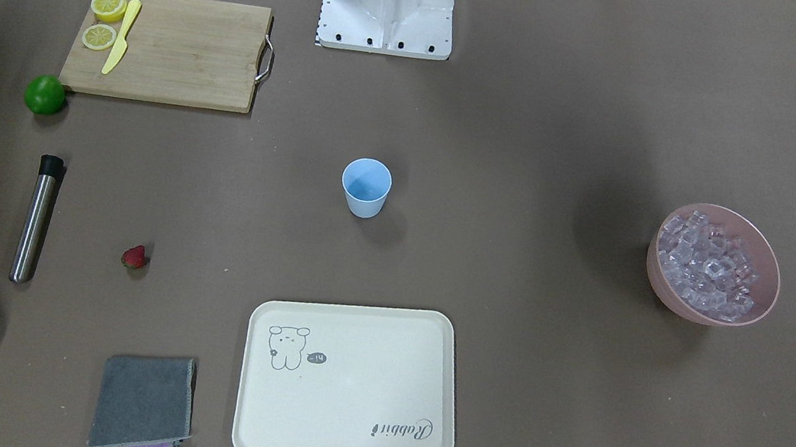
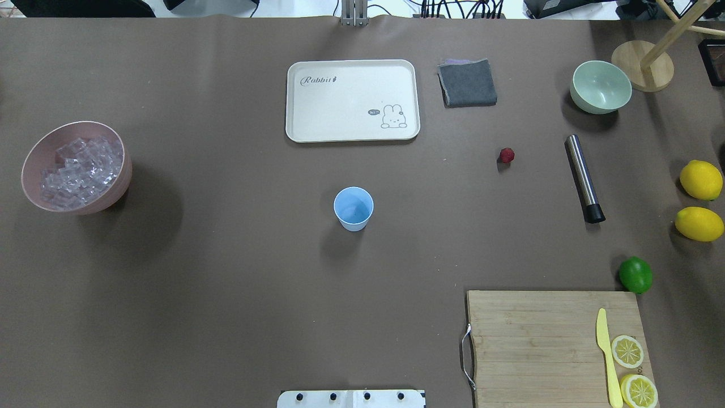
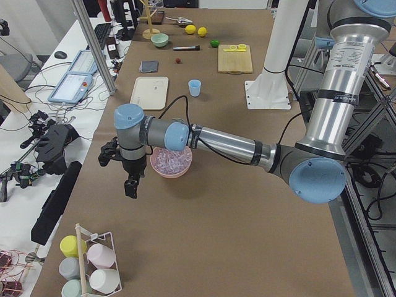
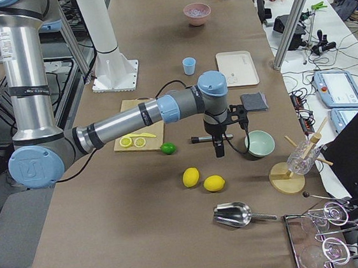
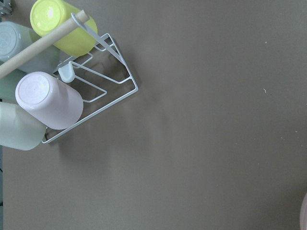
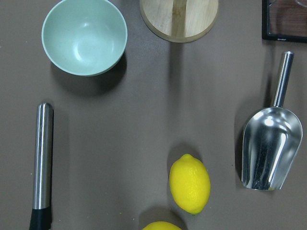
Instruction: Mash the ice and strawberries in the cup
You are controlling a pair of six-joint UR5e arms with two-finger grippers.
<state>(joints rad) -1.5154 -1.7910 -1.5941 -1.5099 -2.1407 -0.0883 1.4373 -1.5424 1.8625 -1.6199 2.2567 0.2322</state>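
The light blue cup stands upright at the table's middle. The small red strawberry lies alone on the table. The ice fills a pink bowl at the table's left end. My left gripper hangs above the table just beside that bowl, and I cannot tell whether it is open or shut. My right gripper hangs near a steel muddler and a pale green bowl. I cannot tell its state either.
A cream tray and a grey cloth lie beyond the cup. A cutting board carries lemon slices and a yellow knife. Near it are a lime, two lemons, a metal scoop and a cup rack.
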